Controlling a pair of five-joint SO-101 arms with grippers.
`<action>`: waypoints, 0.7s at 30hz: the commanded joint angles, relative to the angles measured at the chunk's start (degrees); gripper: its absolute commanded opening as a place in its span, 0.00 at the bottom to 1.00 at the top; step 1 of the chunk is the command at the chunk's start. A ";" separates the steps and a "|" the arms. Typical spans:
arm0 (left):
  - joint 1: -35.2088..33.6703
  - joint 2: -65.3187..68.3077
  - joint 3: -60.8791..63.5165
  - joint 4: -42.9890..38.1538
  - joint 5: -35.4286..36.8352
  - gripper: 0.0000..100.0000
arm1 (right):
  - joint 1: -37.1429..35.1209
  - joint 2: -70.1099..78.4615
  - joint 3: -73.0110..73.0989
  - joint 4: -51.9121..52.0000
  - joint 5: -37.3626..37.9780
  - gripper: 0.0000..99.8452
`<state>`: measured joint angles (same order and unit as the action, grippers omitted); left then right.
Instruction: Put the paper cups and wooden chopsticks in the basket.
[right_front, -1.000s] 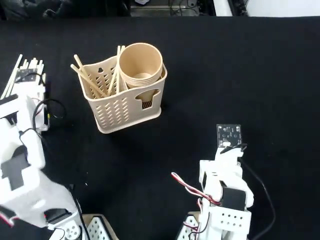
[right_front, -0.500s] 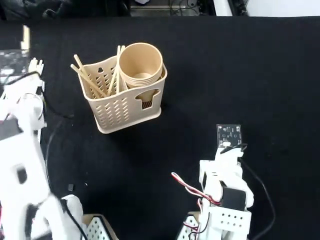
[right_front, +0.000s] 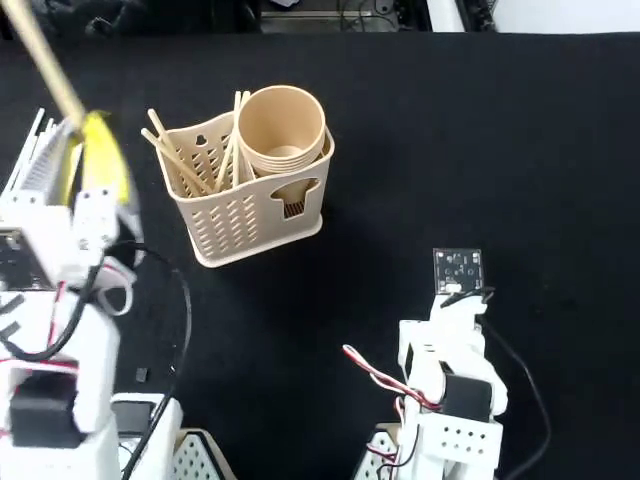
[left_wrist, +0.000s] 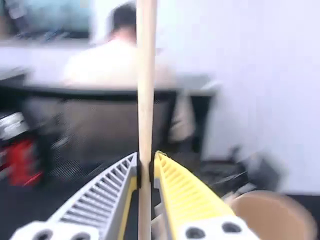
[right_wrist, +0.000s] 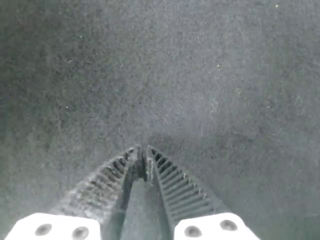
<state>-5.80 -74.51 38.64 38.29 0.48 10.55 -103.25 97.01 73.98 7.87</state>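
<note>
left fingers (left_wrist: 145, 160): closed tight on one wooden chopstick (left_wrist: 146, 75), which juts well past the tips; held up off the surface (right_front: 480, 150).
right fingers (right_wrist: 142, 152): pressed together on nothing, pointing down at bare black cloth, well apart from the basket (right_front: 250, 222).
held chopstick, high view: it slants up and away from the left arm, beside the basket but not over it.
basket: upright on the surface, nearer the left arm than the right.
paper cups (right_front: 283, 125): nested in one stack in one end of the basket, rims above its wall.
chopsticks (right_front: 178, 162): several lean in the basket beside the cups.
done: the cups and those chopsticks look placed.
left: the held stick is not yet in; more wait beside the left arm.
</note>
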 joint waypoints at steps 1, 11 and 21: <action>8.92 1.14 5.49 -15.91 3.43 0.03 | -0.62 -3.82 -0.48 0.18 0.00 0.01; 9.63 17.41 15.96 -37.01 9.41 0.03 | -0.62 -3.82 -0.48 0.18 0.00 0.01; 7.08 20.57 19.30 -29.01 13.63 0.21 | -0.62 -3.82 -0.48 0.18 0.00 0.01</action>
<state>1.93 -52.53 59.56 0.75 12.44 10.55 -103.25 97.01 73.98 7.87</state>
